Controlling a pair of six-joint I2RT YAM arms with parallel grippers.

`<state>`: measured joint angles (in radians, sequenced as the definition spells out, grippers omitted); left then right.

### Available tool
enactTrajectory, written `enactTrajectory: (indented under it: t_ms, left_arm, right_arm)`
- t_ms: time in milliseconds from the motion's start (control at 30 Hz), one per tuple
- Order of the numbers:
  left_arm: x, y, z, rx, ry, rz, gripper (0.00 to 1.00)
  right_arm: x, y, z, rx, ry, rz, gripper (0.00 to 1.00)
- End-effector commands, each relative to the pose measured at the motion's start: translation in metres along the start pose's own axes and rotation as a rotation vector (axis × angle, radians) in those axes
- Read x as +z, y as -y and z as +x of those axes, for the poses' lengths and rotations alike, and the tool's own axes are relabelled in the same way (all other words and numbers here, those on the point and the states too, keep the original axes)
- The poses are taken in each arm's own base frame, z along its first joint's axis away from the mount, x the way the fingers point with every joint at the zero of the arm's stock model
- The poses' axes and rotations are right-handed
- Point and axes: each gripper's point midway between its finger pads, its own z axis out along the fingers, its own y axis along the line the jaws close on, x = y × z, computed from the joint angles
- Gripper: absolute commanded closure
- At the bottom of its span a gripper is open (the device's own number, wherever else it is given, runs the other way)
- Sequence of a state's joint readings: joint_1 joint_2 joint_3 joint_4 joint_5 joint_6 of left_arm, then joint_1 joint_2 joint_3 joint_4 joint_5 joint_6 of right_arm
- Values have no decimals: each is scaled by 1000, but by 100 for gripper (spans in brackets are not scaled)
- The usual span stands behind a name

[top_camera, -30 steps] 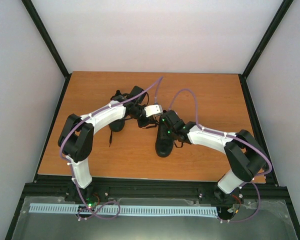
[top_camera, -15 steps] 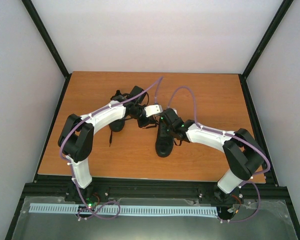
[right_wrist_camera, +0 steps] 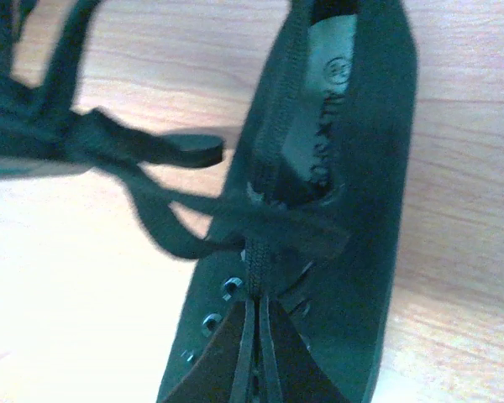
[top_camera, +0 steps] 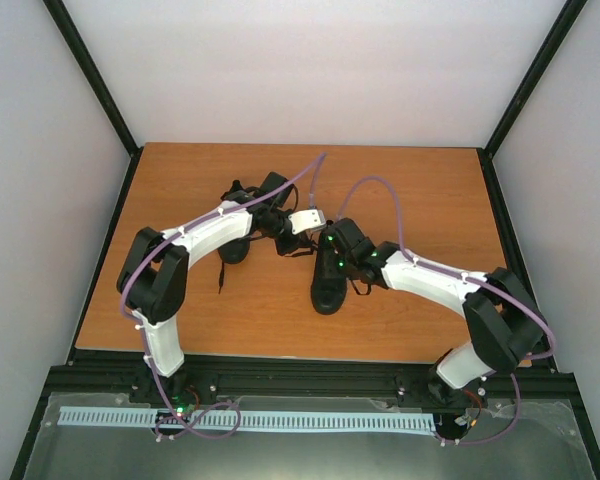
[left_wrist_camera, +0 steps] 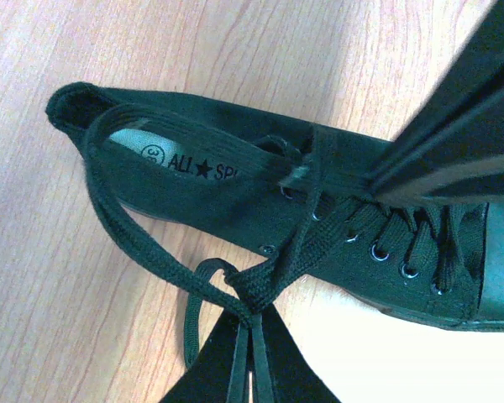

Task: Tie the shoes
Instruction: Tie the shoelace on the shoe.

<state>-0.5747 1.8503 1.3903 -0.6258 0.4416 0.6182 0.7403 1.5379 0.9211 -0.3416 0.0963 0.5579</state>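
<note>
One black shoe lies on the table between my grippers. It also shows in the left wrist view and the right wrist view. My left gripper is shut on its black lace just beside the shoe's side, in the top view. My right gripper is shut on another strand of lace over the tongue, in the top view. The laces cross loosely over the shoe opening. The second shoe lies partly hidden under my left arm.
A loose lace end trails from the second shoe toward the table's near left. The wooden table has black frame posts at its corners and white walls around it.
My right arm's elbow has swung outward to the right while its gripper stayed over the shoe. The left arm and both shoes have not visibly moved.
</note>
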Motion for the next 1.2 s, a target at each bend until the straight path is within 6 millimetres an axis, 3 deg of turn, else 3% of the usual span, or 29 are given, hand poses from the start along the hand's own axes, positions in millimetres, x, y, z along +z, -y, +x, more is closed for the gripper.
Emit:
enactTrajectory:
  t_ms: [0,200,467,500,567,600,733,900,1033,1167]
  left_arm:
    - [-1,-8,-10,-18,26,-2,99]
    - [2,-8,-8,-23,22,8,99]
    - [7,-4,-3,-8,3,37,98]
    - [7,0,-2,8,-2,66,93]
    - [4,10,2,35,-31,124,62]
    - [2,12,3,45,-44,147,52]
    - [-13,-11,14,41,-61,135,22]
    - [6,-42,47,129,-186,30,16]
    - [29,-51,72,161,-272,24,18]
    - [45,-55,81,163,-314,25,21]
  right_arm:
    - [-15,-7,26,-30,-99,-75,97]
    - [-32,3,45,-15,-153,-82,97]
    - [-47,31,52,40,-182,-86,97]
    - [-49,36,49,52,-170,-84,97]
    - [-51,46,43,77,-156,-91,97]
    - [-52,46,41,81,-152,-104,97]
    - [-55,50,31,84,-132,-129,97]
    - [-55,50,24,87,-122,-163,97]
    - [-54,51,19,89,-108,-172,97]
    - [-51,52,18,90,-111,-168,97]
